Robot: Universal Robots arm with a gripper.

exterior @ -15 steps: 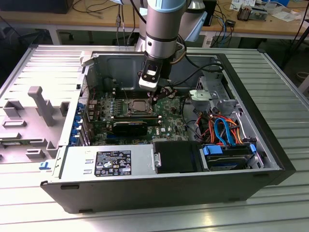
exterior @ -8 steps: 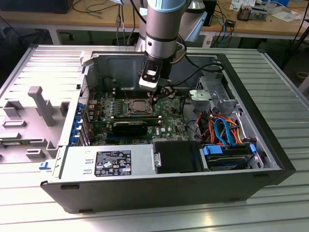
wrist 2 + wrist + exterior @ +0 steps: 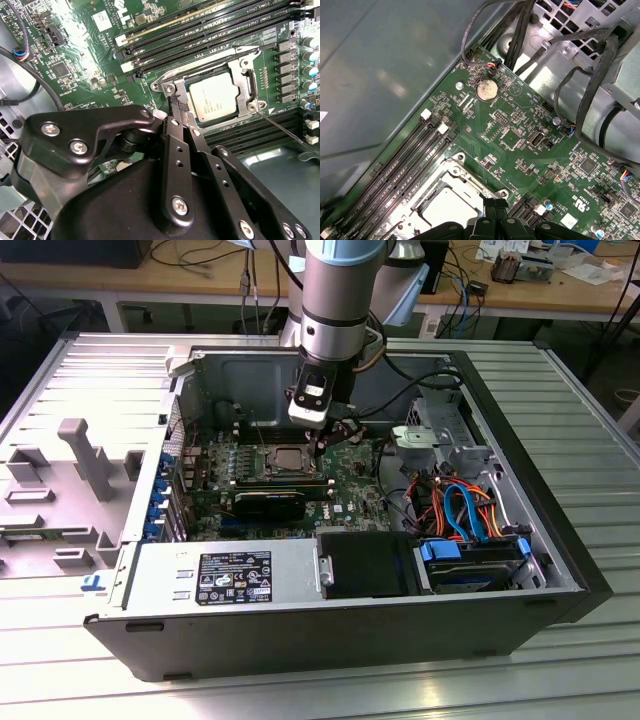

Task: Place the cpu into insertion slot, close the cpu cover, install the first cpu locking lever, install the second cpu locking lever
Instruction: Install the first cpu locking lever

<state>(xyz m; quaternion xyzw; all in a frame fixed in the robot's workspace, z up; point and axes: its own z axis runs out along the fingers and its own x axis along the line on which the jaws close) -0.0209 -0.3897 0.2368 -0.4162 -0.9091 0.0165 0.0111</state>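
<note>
- Bench (image 3: 585, 380) of ribbed grey metal carries an open computer case (image 3: 300, 635) lying on its side. Wooden desks (image 3: 200, 275) strewn with cables stand behind it.
- Arm (image 3: 338, 300) reaches down into the case. The gripper (image 3: 330, 443) sits low over the green motherboard (image 3: 345, 495), just beside the insertion slot (image 3: 290, 460) on the exterior view's right.
- In the second wrist view the cpu (image 3: 215, 97) lies flat in the slot, with the cpu cover (image 3: 246, 80) framing it. The gripper's fingers (image 3: 176, 112) are pressed together, pinching nothing, their tip beside the socket's corner.
- In the first wrist view a coin battery (image 3: 487, 90) and black cable bundles (image 3: 590, 85) show beyond the socket.
</note>
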